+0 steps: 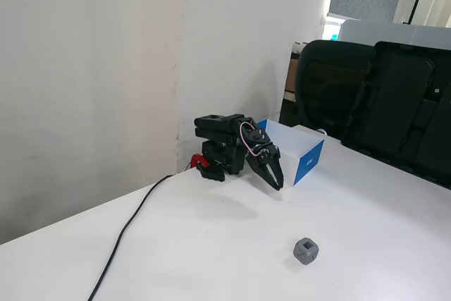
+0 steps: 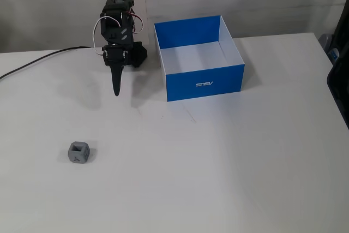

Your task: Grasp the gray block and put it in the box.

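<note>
The gripper (image 2: 116, 91), fingers pressed together and empty, hangs well back from the gray block (image 2: 79, 153), which sits farther out on the table.

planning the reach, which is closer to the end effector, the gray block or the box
The box: it sits right beside the end effector, while the gray block lies apart, farther out on the table.

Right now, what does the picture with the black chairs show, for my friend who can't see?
A black robot arm's gripper hangs closed beside a blue-and-white box. A small gray block sits alone on the white table.
</note>
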`<state>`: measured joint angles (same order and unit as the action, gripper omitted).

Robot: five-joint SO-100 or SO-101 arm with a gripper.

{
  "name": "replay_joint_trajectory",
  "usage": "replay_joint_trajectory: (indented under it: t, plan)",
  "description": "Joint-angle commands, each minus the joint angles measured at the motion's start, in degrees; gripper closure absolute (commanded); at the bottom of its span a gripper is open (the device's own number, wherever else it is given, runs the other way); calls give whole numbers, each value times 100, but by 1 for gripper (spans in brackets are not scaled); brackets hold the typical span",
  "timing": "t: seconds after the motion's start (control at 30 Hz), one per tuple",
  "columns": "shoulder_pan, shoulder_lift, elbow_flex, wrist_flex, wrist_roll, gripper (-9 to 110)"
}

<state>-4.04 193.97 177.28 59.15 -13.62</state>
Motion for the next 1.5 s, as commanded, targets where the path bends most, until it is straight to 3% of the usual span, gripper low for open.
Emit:
replay_joint_trajectory:
  t: [0.0,0.17,1.1,1.47]
  plan:
    - [-352,53,369,-53,976,101]
    - [-483,53,369,-44,1450,101]
    - [-466,44,369,-53,1617,101]
    - [-940,44,369,-817,2153,101]
